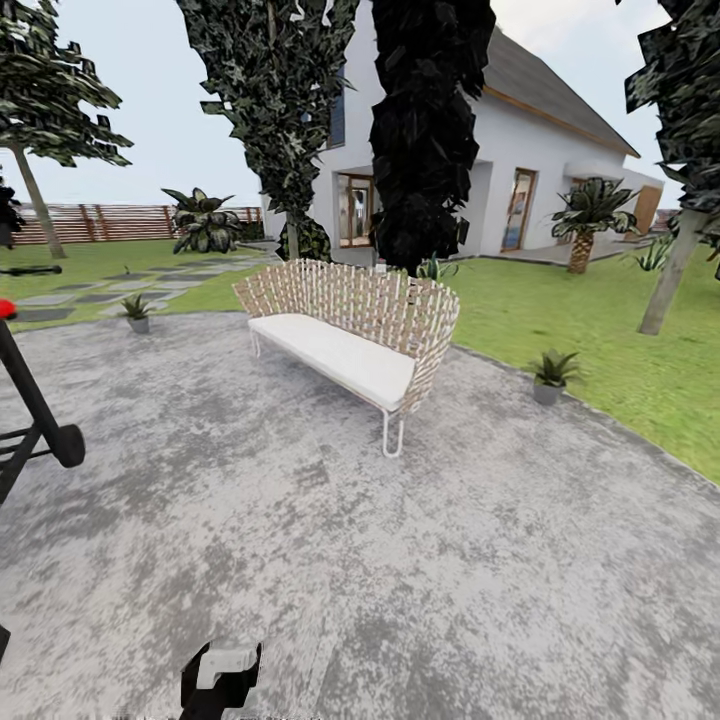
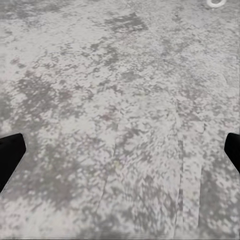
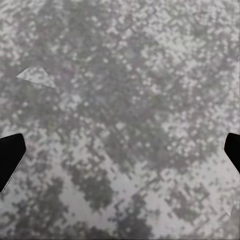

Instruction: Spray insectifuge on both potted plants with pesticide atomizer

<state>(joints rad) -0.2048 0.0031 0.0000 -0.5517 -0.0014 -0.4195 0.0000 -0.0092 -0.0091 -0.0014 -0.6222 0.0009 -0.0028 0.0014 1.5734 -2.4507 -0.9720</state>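
Two potted plants stand at the edge of the grey paving (image 1: 300, 560). One potted plant (image 1: 138, 312) is at the left by the stepping stones. The other potted plant (image 1: 553, 375) sits right of the wicker bench (image 1: 350, 335), at the lawn's border. The pesticide atomizer is out of view. In the left wrist view my left gripper (image 2: 120, 155) hangs open over bare paving, with a dark fingertip (image 2: 10, 155) at each side edge. My right gripper (image 3: 120, 155) is likewise open over paving, fingertips (image 3: 10, 157) far apart, nothing between them.
A black grill (image 1: 35, 410) with a red knob juts in at the left edge. Behind the bench rise dark trees (image 1: 430, 130), a white house (image 1: 520, 170) and a palm (image 1: 585, 225). Lawn (image 1: 600, 320) lies right, a brown fence (image 1: 100, 222) far left.
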